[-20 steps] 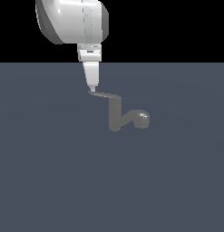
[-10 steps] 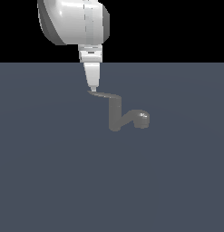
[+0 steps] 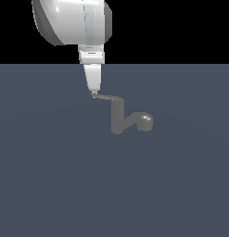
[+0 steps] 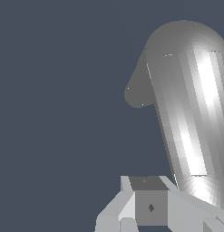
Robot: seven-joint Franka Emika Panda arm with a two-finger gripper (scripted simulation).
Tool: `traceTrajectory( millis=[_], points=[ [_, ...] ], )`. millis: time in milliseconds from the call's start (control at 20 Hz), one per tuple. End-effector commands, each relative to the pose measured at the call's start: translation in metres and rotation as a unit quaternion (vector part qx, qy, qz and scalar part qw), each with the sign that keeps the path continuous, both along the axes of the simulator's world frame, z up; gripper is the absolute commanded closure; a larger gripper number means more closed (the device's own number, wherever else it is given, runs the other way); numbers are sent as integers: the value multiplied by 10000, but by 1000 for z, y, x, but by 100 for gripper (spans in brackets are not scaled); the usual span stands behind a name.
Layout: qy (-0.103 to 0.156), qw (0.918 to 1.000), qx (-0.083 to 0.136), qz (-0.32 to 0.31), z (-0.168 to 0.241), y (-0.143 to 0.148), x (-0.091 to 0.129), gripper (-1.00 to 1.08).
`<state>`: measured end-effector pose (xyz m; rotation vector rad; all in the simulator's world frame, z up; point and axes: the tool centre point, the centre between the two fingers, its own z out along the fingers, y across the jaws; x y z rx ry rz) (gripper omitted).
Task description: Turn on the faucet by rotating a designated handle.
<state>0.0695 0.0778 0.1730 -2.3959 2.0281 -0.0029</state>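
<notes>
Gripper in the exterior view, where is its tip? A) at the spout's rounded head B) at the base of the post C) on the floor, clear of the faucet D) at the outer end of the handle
D: the gripper meets the pointed outer end of the handle, on the far side of the post from the faucet spout.

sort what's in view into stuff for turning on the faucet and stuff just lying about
For the job:
- faucet
- handle
- claw, tip at the handle's end

Lying about:
- nothing; only the bare surface
</notes>
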Motion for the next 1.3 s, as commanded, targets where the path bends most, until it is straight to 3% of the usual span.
traceTrajectory(
  millis=[0, 700, 800, 1250],
  points=[
    [15, 10000, -5, -1, 0, 0, -9, 108],
    [15, 10000, -5, -1, 0, 0, -50, 108],
    [-14, 10000, 2, -5, 2, 0, -45, 108],
    [-5, 10000, 0, -4, 1, -20, -69, 108]
  ],
)
